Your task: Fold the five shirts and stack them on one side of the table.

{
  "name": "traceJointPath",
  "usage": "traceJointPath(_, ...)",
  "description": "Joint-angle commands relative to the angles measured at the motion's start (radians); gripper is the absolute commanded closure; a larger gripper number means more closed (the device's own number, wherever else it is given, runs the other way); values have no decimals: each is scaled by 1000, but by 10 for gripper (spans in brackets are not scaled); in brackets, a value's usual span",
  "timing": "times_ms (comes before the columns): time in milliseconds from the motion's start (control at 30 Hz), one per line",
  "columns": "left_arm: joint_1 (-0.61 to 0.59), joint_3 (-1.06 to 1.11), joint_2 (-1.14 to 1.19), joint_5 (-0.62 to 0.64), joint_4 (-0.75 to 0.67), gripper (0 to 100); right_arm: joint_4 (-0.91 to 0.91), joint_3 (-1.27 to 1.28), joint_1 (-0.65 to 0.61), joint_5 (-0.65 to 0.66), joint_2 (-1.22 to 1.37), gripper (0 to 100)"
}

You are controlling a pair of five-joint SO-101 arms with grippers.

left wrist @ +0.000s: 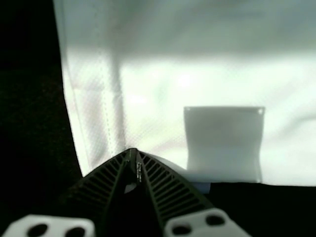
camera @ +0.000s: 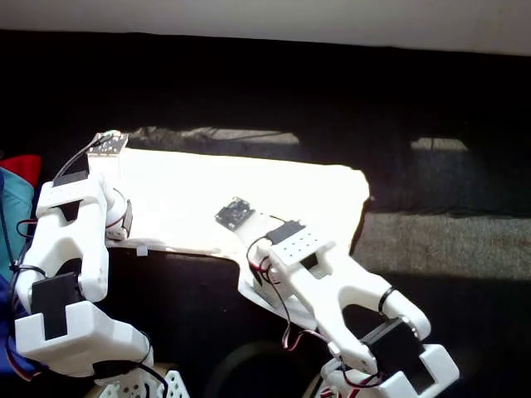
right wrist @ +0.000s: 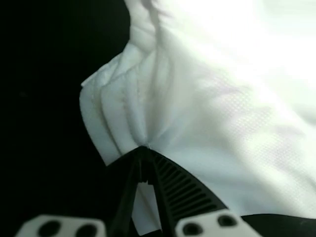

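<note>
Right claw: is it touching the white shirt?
Touching. In the right wrist view the right claw is shut on a bunched fold of the white shirt, the cloth puckering at its tips.

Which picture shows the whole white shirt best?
The high view: the white shirt lies spread across the dark table, nearly all of it in sight. The left wrist view sits close on one edge and a square label. The right wrist view sits close on bunched fabric pinched in the right gripper.
</note>
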Motion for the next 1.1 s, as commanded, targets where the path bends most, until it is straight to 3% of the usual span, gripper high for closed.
traceJointPath(0,16,4,5,-3,-14,990,-7,-1,-81,2,42,985)
traceJointPath(233,16,4,5,-3,-14,990,12,-2,-68,2,24,986)
traceJointPath(567,16,4,5,-3,-15,990,150,15,-53,2,-300,962)
traceJointPath(733,16,4,5,-3,-15,990,142,67,-53,2,-289,829)
traceJointPath(1067,16,4,5,-3,-15,990,108,73,-171,-23,-199,821)
